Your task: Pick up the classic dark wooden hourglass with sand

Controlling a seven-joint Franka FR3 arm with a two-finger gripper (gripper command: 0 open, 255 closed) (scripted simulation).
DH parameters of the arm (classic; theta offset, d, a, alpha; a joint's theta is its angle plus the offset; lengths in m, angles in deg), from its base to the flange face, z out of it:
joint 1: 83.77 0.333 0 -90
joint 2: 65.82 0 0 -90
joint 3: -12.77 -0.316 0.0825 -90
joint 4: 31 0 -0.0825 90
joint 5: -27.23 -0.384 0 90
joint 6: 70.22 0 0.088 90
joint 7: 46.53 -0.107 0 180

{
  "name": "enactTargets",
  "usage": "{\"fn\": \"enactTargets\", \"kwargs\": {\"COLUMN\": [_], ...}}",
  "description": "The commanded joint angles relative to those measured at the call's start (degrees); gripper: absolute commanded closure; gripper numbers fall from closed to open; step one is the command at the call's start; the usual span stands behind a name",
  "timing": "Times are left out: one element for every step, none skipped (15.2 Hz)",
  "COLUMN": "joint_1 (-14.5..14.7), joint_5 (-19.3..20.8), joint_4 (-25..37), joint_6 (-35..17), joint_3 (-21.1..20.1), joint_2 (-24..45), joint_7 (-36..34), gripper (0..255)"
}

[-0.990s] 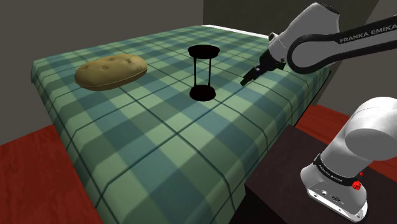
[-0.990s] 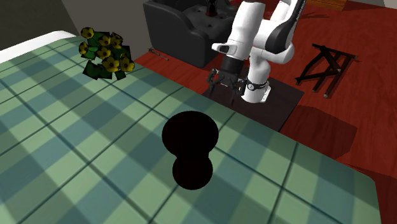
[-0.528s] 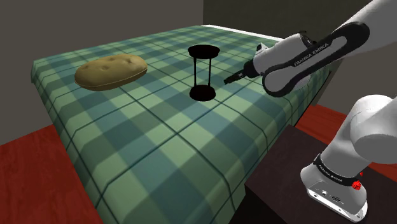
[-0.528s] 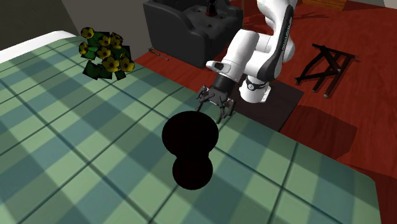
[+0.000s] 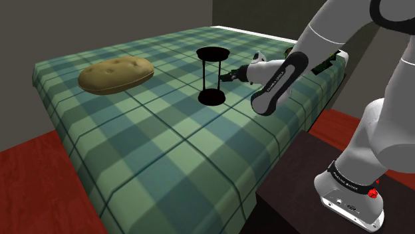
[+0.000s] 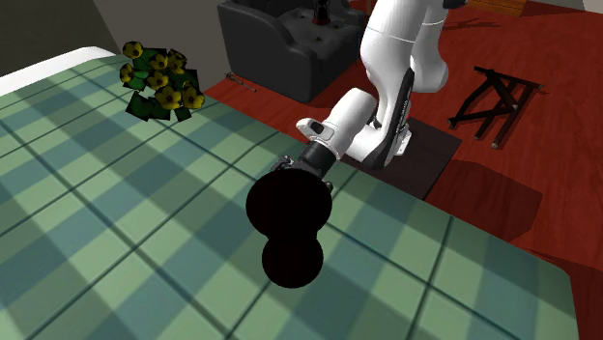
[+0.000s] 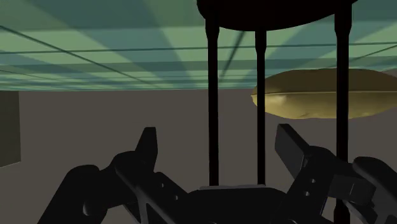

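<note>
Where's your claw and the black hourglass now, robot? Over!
Black two-finger gripper open, at the posts, nothing clasped. Black post-framed hourglass upright on the green plaid cover. Brown lumpy potato lies beyond it, not in the way.

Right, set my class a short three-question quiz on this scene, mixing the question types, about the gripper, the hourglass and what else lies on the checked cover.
1. True or false: the black two-finger gripper is shut on the black hourglass with thin posts.
2. Which lies on the green checked cover beyond the hourglass, seen from the gripper? A) a brown potato-shaped lump B) a red ball C) a white mug
3. Does the hourglass stand upright or lie tipped over?
Key: 1 false: its fingers stand apart, with two posts between them. 2 A. 3 upright.
</note>
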Motion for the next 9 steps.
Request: {"fn": "enactTargets", "kwargs": {"joint_1": [-0.1,-0.3,-0.5,-0.6,-0.7,-0.8,-0.9,-1.0,-1.1], "joint_5": [-0.8,-1.2,-1.4,-1.4,-1.4,-1.5,-1.5,-1.5,-1.6], "joint_4": [5.0,7.8,9.1,9.2,9.4,9.6,9.9,10.1,10.3], "joint_6": [-6.3,-8.7,-9.7,-10.4,-11.0,-11.7,-12.4,-13.0,-13.7], "joint_3": [-0.3,-0.4,-0.5,-0.6,-0.7,-0.8,-0.9,-1.0,-1.1], "joint_2": [6.4,9.2,10.4,11.3,12.2,13.1,14.0,15.0,15.9], "joint_7": [-1.3,-1.7,-1.9,-2.1,-2.4,-2.6,-2.8,-3.0,-3.3], "gripper": [0,0,0,0,0,0,0,0,0]}}
